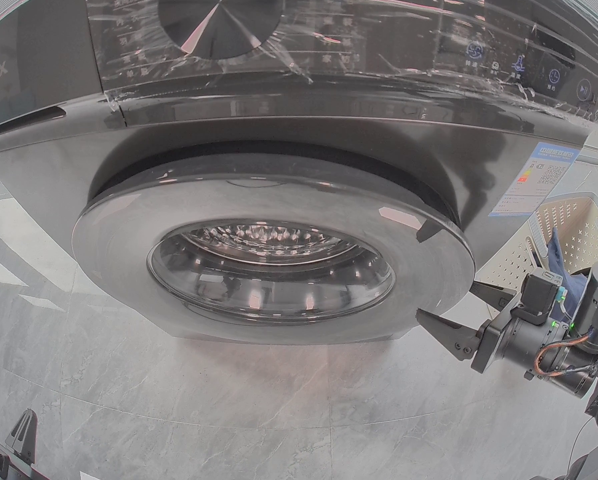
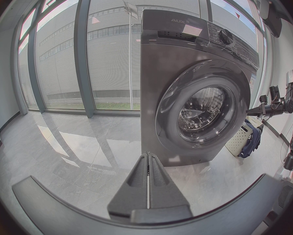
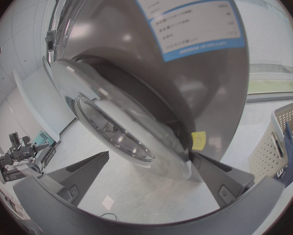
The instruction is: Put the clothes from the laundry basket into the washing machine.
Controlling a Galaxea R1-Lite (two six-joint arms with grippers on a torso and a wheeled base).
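The dark grey washing machine (image 1: 299,135) fills the head view, its round glass door (image 1: 272,268) slightly ajar. My right gripper (image 1: 445,300) is open at the door's right rim. In the right wrist view that rim (image 3: 172,167) lies between the spread fingers of the right gripper (image 3: 148,154). The white perforated laundry basket (image 1: 572,228) stands right of the machine with dark blue clothes (image 1: 560,261) hanging over its edge. My left gripper (image 2: 148,160) is shut on nothing, low and well back from the machine (image 2: 198,92).
Pale tiled floor (image 1: 212,395) stretches in front of the machine. Tall windows (image 2: 81,56) stand behind and to its left. A yellow sticker (image 3: 198,140) sits on the machine front near the door's edge. A label (image 1: 539,178) is stuck on the front at upper right.
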